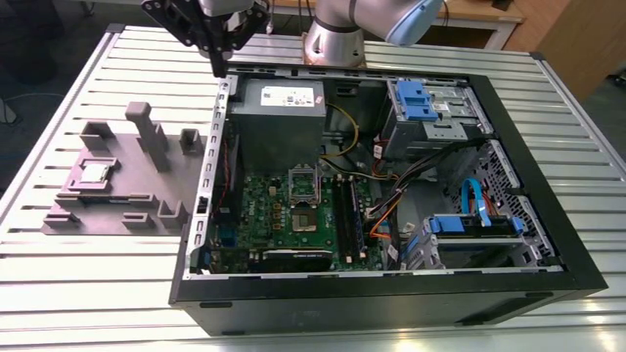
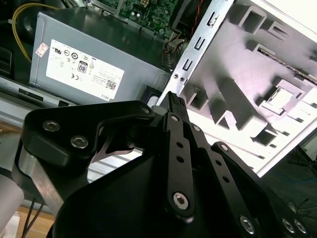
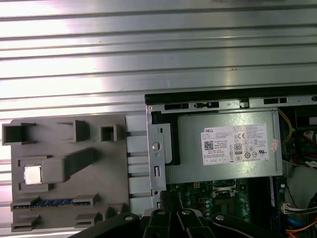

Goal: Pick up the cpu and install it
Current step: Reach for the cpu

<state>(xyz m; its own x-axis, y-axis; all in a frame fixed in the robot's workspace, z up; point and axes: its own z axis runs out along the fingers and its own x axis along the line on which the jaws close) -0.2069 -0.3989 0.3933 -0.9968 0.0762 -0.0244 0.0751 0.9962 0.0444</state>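
The cpu [image 1: 95, 172] is a small silvery square lying flat in a recess of the grey fixture [image 1: 117, 198], on the exterior view's left beside the case. Both wrist views show the cpu [image 3: 32, 174] [image 2: 280, 99] sitting in its pocket. My black gripper [image 1: 217, 67] hangs above the far corner of the open computer case, over its side wall. It is well away from the cpu and holds nothing. Its fingers [image 2: 173, 101] come together at one tip, shut. On the green motherboard [image 1: 293, 220], the socket [image 1: 304, 220] lies open with its metal frame [image 1: 302, 180] hinged back.
The black case [image 1: 391, 293] lies on a ribbed metal table [image 1: 88, 293]. A grey power supply [image 1: 278, 110] with a white label sits beside the gripper. Blue drive brackets [image 1: 474, 224], cables and memory sticks [image 1: 344, 213] crowd the case's right half. Upright posts [image 1: 146, 132] rise from the fixture.
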